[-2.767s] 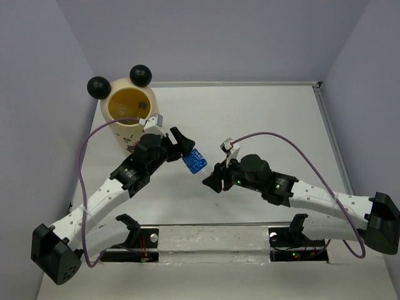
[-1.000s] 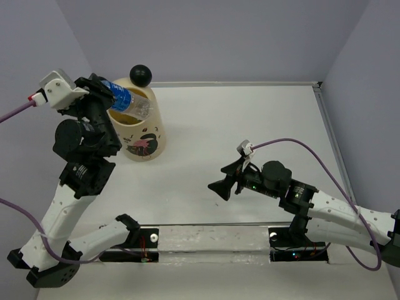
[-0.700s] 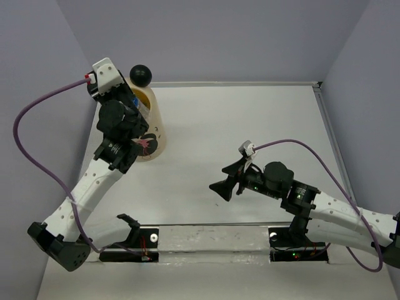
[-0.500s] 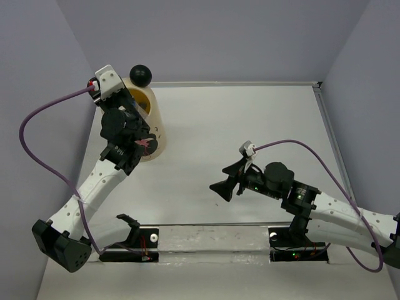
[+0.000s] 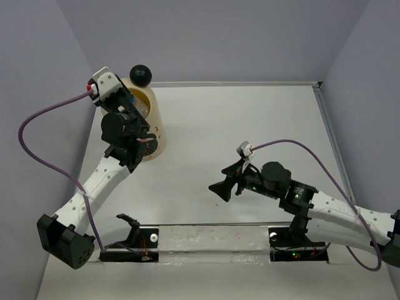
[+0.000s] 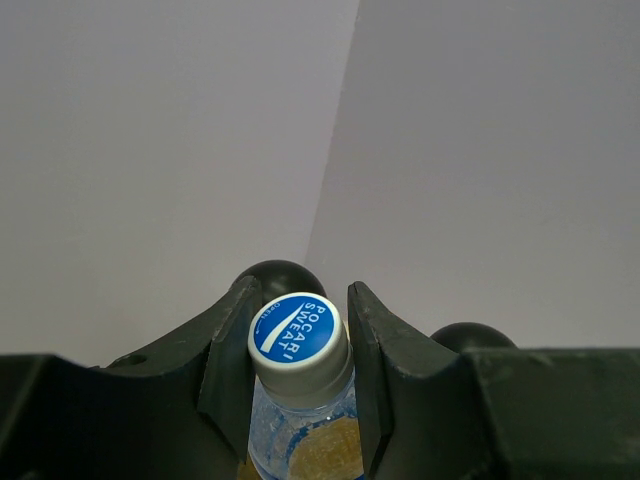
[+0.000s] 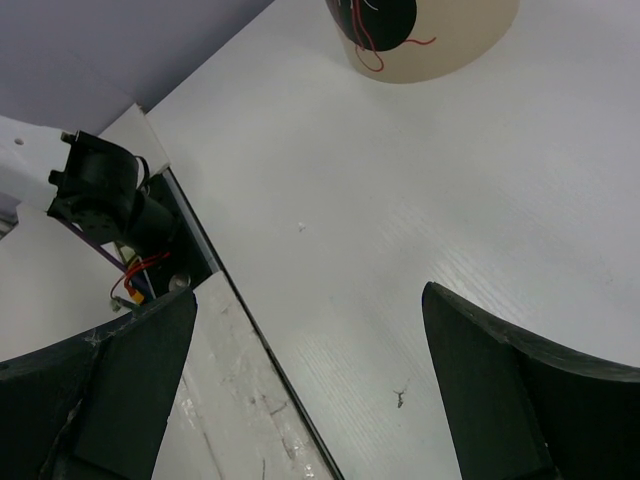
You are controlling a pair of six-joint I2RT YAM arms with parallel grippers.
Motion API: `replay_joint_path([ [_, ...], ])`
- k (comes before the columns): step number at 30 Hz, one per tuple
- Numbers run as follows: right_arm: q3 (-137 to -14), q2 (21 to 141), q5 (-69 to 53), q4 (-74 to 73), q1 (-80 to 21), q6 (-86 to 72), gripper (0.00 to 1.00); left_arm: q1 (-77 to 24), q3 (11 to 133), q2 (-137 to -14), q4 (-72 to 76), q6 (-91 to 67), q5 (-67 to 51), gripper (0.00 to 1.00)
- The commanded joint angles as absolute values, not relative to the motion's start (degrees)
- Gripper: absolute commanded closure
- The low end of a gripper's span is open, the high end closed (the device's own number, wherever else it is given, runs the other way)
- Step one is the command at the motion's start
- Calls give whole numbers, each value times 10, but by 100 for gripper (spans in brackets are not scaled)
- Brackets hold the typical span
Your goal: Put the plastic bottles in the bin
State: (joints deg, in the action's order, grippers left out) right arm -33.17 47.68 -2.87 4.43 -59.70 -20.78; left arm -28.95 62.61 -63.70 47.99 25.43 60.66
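A clear plastic bottle (image 6: 299, 338) with a blue and white cap sits between the fingers (image 6: 232, 345) of my left gripper (image 6: 302, 300), which is shut on its neck. The bottle hangs cap-up over the mouth of the cream-yellow bin (image 5: 156, 134), whose yellow inside shows through the bottle's body. Both black ball ears (image 6: 282, 275) of the bin lie behind the jaws. In the top view the left gripper (image 5: 133, 104) is over the bin's rim and the wrist hides most of the bottle. My right gripper (image 5: 220, 187) hovers open over bare table with nothing in it.
The bin stands at the table's far left, close to the left wall. The right wrist view shows its base (image 7: 430, 40), the white table (image 7: 330, 200) and the left arm's mount (image 7: 105, 190) at the near edge. A raised rim (image 5: 325, 119) borders the table's right side.
The left arm has swung the bottle from lying level above the bin to hanging upright over its mouth, and the wrist has dropped closer to the rim. The right arm has moved slightly and opened its gripper.
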Motion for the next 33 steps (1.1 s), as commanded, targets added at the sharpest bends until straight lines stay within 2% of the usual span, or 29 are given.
replay_joint_path([
  [1, -333, 475, -33, 64, -601, -206, 0, -283, 599, -640, 602, 251, 599, 100],
  [9, -323, 475, -45, 82, -601, -212, 0, -282, 484, -670, 748, 294, 604, 100],
  [11, -322, 473, -49, 84, -601, -216, 0, -282, 475, -669, 744, 282, 605, 96],
  [13, -316, 473, -58, 99, -601, -222, 0, -282, 468, -651, 675, 218, 598, 55],
  [15, -316, 478, -61, 100, -601, -222, 0, -283, 468, -645, 660, 200, 595, 28],
  [16, -319, 481, -61, 100, -601, -221, 0, -283, 470, -636, 641, 193, 596, 9],
  [17, -321, 485, -62, 100, -601, -221, 0, -283, 481, -632, 628, 186, 596, 2],
  [29, -345, 515, -66, 108, -601, -211, 0, -287, 664, -556, 253, 34, 482, 1],
  [31, -352, 515, -62, 106, -601, -206, 0, -287, 704, -541, 155, 5, 453, 1],
  [33, -358, 504, -51, 97, -601, -201, 4, -287, 720, -526, 74, -57, 399, 1],
])
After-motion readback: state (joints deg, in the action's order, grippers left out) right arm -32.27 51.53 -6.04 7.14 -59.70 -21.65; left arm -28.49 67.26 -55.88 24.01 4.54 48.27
